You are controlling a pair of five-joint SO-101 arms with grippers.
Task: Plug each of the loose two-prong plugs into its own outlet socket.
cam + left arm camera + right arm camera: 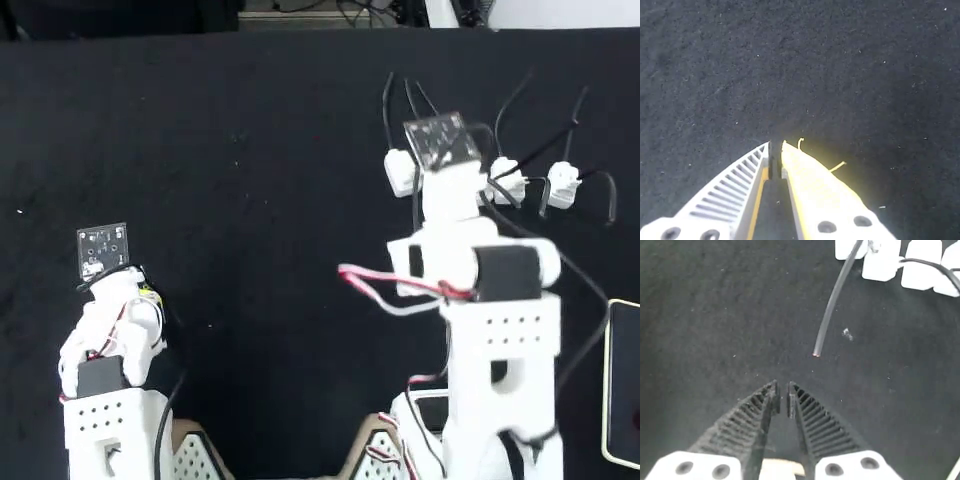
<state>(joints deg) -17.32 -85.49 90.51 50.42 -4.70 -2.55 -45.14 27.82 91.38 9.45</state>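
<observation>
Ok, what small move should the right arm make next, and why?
Probably open the right gripper and ease it toward the white plastic plugs: its black ribbed fingers are shut on nothing, over the black cloth table, short of the plugs.

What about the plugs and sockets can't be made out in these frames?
High view: the right arm covers part of the white connector blocks; plug versus socket is too small to tell.
Right wrist view: the blocks are cut off by the picture edge; prongs and slots hidden.

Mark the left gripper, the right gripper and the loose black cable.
left gripper (775, 145), left wrist view, midway between its fingertips.
right gripper (781, 386), right wrist view, midway between its fingertips.
black cable (832, 301), right wrist view, mid-length.
</observation>
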